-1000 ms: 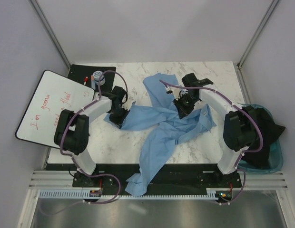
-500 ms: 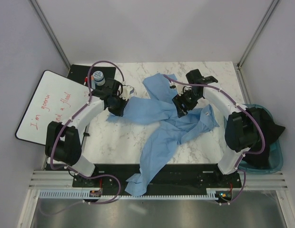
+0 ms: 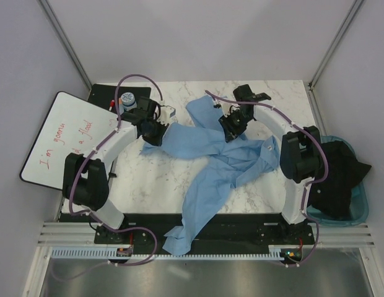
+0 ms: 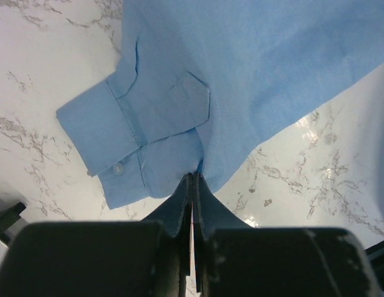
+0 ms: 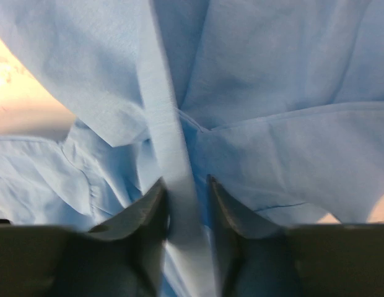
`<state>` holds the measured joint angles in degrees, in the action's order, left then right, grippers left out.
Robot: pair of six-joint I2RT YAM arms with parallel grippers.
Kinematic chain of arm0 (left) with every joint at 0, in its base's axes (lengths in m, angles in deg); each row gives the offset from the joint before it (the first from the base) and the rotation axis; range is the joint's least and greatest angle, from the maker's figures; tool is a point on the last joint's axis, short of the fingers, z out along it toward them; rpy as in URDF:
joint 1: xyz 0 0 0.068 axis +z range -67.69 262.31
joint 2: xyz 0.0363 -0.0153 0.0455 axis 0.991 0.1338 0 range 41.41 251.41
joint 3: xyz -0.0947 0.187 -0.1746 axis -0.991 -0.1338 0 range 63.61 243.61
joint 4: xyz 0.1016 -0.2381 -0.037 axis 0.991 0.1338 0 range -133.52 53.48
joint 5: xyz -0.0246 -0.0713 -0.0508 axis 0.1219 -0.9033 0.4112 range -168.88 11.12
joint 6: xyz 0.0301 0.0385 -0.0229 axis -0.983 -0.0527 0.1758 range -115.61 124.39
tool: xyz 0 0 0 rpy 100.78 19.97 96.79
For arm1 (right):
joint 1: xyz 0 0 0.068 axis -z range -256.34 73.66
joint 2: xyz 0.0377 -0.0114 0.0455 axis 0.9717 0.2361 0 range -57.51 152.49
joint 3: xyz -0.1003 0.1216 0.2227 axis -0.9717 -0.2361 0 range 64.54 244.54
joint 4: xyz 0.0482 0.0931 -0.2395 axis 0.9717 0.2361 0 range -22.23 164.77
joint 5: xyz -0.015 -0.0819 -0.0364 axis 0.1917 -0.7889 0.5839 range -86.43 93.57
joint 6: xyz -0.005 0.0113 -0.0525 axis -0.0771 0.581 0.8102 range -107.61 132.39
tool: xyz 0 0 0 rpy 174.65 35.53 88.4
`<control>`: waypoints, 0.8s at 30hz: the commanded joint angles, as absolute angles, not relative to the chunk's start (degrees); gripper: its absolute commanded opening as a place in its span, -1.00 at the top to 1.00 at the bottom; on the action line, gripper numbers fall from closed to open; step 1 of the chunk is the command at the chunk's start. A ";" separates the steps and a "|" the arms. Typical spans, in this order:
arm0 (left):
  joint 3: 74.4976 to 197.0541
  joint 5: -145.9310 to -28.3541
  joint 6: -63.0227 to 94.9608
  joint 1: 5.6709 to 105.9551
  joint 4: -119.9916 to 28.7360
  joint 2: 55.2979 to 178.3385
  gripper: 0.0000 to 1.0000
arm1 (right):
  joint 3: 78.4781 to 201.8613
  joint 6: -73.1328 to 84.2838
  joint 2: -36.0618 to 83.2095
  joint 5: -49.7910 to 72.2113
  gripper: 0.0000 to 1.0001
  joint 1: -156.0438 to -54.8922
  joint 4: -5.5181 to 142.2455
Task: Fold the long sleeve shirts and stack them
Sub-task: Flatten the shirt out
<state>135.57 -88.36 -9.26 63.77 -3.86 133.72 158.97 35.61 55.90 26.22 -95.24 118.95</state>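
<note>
Right now a thin light-blue long sleeve shirt lies all crumpled in the middle of the white marble table. One sleeve reaches out toward 9 o'clock. Another part points to 12 o'clock, a wide part spreads to 3 o'clock, and a long part runs down to 6 o'clock, past the near edge of the table. The left claw is at the 9 o'clock end of the shirt. Its two fingers are pressed tight together, and they pinch the edge of the sleeve just beside the buttoned cuff. The right claw is up above the table, a little way from the middle toward 1 o'clock. Its two fingers stand apart, and a flat strip of the blue cloth runs between them. A white board with red writing lies at 9 o'clock, beside the table. A blue-green tub with black cloth in it sits at 3 o'clock, off the table.
</note>
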 commanded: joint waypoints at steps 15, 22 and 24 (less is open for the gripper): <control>148.77 -79.17 -5.19 70.36 -6.52 154.08 -0.21 | 160.95 34.36 51.22 29.06 1.00 -95.85 122.70; 148.16 -74.57 -3.17 70.27 -5.73 157.60 -0.46 | 159.11 33.92 49.63 29.23 1.00 -96.38 122.96; 148.25 -75.62 -2.91 70.27 -5.20 159.18 -0.28 | 158.32 33.84 49.19 29.15 1.00 -96.56 122.70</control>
<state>147.13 -77.43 -5.33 70.32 -5.55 157.42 159.45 34.56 52.68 27.54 -95.89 122.53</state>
